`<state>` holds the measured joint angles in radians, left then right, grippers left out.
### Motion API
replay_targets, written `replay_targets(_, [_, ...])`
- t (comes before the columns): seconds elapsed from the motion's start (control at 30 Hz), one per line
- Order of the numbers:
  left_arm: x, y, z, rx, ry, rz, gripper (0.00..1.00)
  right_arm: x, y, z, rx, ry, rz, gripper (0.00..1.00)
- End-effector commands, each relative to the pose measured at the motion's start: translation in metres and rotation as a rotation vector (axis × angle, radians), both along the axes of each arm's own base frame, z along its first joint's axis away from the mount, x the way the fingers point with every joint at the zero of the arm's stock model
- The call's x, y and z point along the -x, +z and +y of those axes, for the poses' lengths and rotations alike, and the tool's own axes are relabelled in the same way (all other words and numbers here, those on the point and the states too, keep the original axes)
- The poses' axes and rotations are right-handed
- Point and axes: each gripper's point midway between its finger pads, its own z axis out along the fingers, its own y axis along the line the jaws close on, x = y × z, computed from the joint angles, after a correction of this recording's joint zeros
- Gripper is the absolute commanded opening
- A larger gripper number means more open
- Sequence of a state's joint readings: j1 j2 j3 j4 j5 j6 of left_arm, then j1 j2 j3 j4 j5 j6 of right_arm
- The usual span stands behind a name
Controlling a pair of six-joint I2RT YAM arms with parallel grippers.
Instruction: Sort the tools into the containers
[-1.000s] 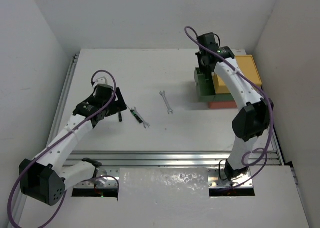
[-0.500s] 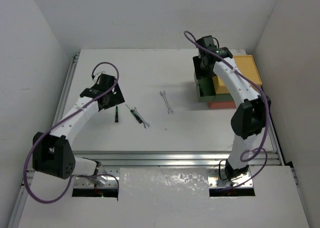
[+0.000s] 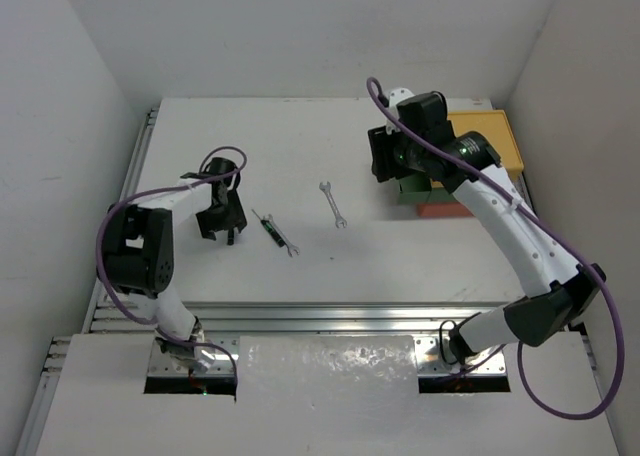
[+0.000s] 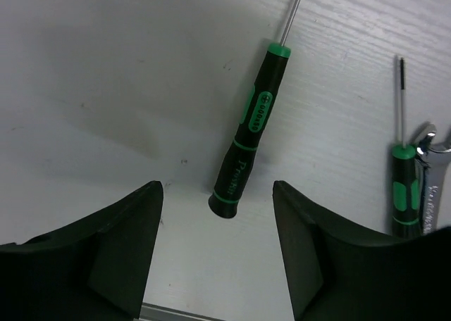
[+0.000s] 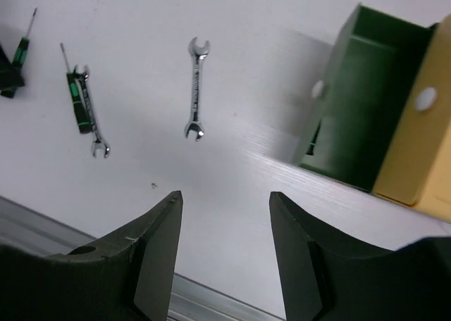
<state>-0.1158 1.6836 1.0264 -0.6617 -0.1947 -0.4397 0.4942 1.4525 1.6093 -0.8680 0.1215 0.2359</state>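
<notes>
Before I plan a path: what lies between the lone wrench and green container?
Only bare table separates lone wrench and green container, in the right wrist view.

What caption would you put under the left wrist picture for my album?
Left gripper, jaws open, hovers over a black-and-green screwdriver; another screwdriver and a wrench lie beside.

Lab test cell: bare white walls (image 3: 300, 36), white table (image 3: 280, 146), aluminium edge rails (image 3: 330, 311)
</notes>
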Motion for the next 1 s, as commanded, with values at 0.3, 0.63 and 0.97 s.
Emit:
replay_targets(0.3, [0.01, -0.034, -0.001, 0.055, 0.019, 0.104, 0.11, 0.037, 0.015, 0.027, -0.176, 0.133, -0.05, 0.53])
replay_targets(0.63, [0.013, 0.097, -0.11, 0.471, -0.305, -0.441, 0.0, 0.074, 0.021, 0.09, -0.752, 0.265, -0.053, 0.92])
replay_targets(0.97, [0.073, 0.204, -0.214, 1.006, -0.578, -0.739, 0.0, 0.072, 0.017, 0.136, -0.925, 0.288, -0.017, 0.87])
